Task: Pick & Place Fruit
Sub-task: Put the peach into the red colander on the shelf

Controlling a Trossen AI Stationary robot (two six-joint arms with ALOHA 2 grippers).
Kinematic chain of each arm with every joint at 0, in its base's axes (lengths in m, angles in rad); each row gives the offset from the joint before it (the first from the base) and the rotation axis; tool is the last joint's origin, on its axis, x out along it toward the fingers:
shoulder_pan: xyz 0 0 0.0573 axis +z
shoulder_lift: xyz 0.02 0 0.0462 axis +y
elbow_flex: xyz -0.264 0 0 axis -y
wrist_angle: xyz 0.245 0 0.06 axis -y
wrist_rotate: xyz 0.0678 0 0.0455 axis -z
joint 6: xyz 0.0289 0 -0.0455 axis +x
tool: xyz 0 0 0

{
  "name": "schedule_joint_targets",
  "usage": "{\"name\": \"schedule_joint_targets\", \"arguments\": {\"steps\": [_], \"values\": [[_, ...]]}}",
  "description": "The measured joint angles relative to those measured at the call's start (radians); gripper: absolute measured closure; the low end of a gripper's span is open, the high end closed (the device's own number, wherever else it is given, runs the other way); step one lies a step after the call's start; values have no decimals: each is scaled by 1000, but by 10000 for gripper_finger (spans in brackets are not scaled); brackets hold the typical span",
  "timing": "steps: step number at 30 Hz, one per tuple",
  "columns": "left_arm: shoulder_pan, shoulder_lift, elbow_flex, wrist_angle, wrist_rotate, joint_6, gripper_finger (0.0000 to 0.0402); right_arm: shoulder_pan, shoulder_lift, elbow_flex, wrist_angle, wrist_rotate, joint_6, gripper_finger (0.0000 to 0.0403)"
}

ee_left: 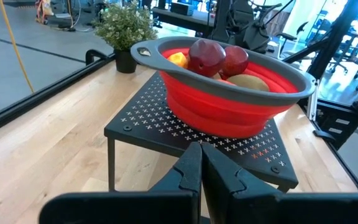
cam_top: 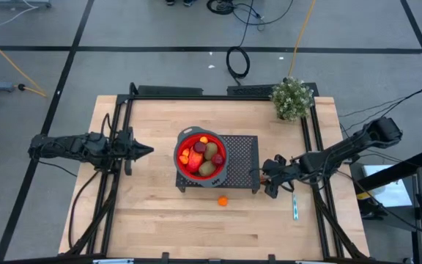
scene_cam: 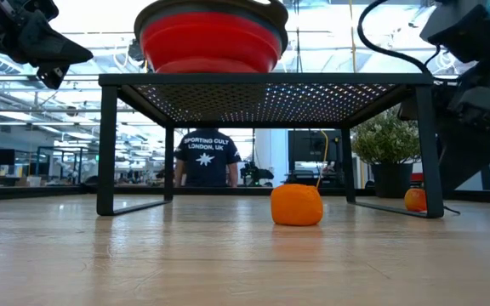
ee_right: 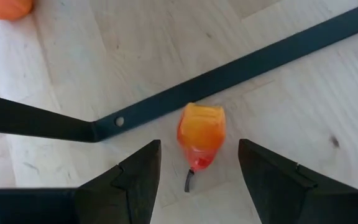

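Observation:
A red bowl [cam_top: 196,172] with a grey rim stands on a black mesh stand [cam_top: 240,154] at the table's middle. It holds several fruit [cam_top: 205,155]: dark red, brown and orange pieces. A red-orange-yellow fruit [ee_right: 201,137] lies on the table beside the stand's foot bar [ee_right: 229,74]. My right gripper [ee_right: 197,155] is open and slants down, one finger on either side of this fruit without touching it. An orange ball [cam_top: 222,199] lies on the table near the stand's front. My left gripper [cam_top: 149,150] is shut and hovers left of the bowl.
A potted plant [cam_top: 293,97] stands at the far right corner. A thin utensil [cam_top: 295,207] lies on the table right of my right gripper. Bare wood lies in front of the stand. A person [scene_cam: 207,157] stands in the room beyond the table.

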Motion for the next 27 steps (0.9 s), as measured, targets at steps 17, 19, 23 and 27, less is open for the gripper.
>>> {"name": "schedule_joint_targets", "arguments": {"steps": [17, 19, 23, 27], "values": [[0, 0, 0, 2, -2, -8, 394, 0, 45, 0, 58, 53, -26, 195], [0, 0, 0, 2, -4, -13, 394, 0, 45, 0, 51, 53, -26, 196], [0, 0, 0, 3, -4, -13, 394, 0, 45, 0, 50, 53, -26, 211], [0, 0, 0, 2, -4, -13, 394, 0, 45, 0, 51, 52, -26, 242]]}}
